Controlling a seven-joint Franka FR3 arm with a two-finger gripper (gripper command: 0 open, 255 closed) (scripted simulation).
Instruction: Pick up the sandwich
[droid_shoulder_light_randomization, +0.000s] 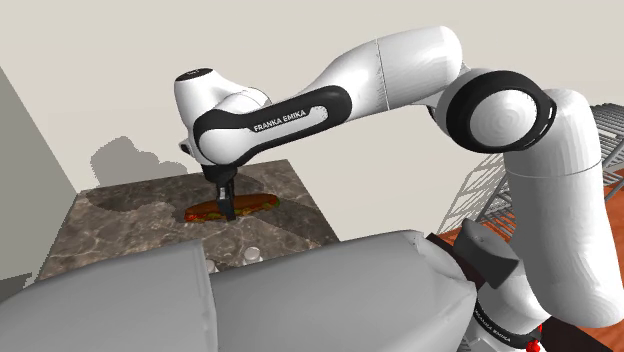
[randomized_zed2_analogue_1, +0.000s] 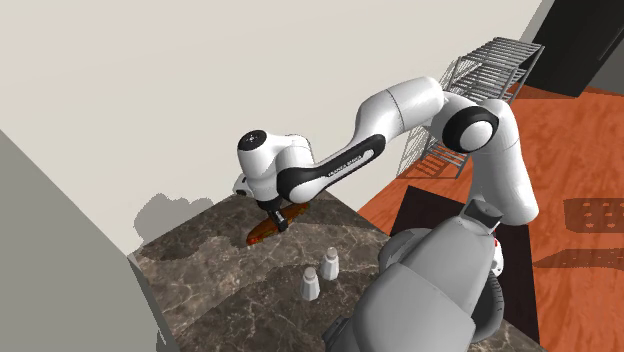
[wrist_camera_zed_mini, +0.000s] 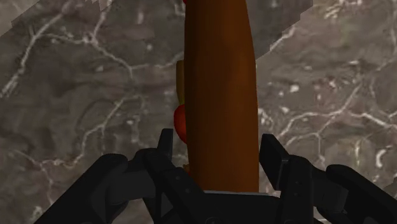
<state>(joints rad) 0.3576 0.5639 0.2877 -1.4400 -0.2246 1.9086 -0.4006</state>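
The sandwich (droid_shoulder_light_randomization: 258, 203) is a long brown bun with red and orange filling, lying flat on the dark marble counter (droid_shoulder_light_randomization: 120, 235). My black gripper (droid_shoulder_light_randomization: 228, 210) comes straight down on its middle. In the wrist view the bun (wrist_camera_zed_mini: 219, 76) runs lengthwise between the two fingers, and the gripper (wrist_camera_zed_mini: 219, 149) is still open around it: one finger is on each side of the bun. From the second exterior view the sandwich (randomized_zed2_analogue_1: 262, 233) rests on the counter under the gripper (randomized_zed2_analogue_1: 280, 222).
Two small white shakers (randomized_zed2_analogue_1: 310, 283) (randomized_zed2_analogue_1: 329, 263) stand near the counter's (randomized_zed2_analogue_1: 220, 290) front edge, close to the grey stand (droid_shoulder_light_randomization: 300, 300). A wire rack (randomized_zed2_analogue_1: 480, 70) stands on the orange floor behind the arm. A pale wall borders the counter's far side.
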